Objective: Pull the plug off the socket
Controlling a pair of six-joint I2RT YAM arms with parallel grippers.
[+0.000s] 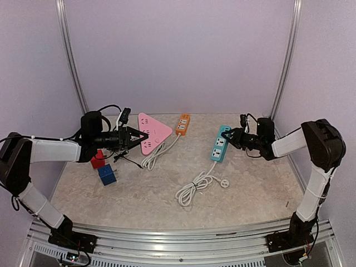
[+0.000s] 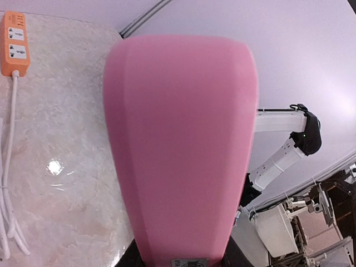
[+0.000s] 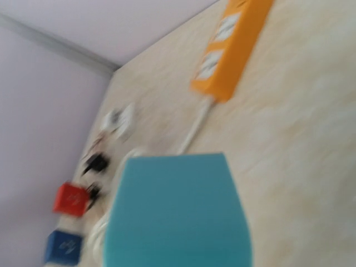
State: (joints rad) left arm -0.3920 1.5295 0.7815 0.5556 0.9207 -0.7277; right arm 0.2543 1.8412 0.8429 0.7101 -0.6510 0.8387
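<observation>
Left wrist: pink socket strip (image 2: 178, 150) hides the claw (image 1: 138, 137).

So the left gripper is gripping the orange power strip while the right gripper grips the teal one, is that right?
Not quite. The left gripper grips the pink power strip, not the orange power strip, which lies untouched between the arms. The top external view shows it. The right gripper does grip the teal power strip.
</observation>
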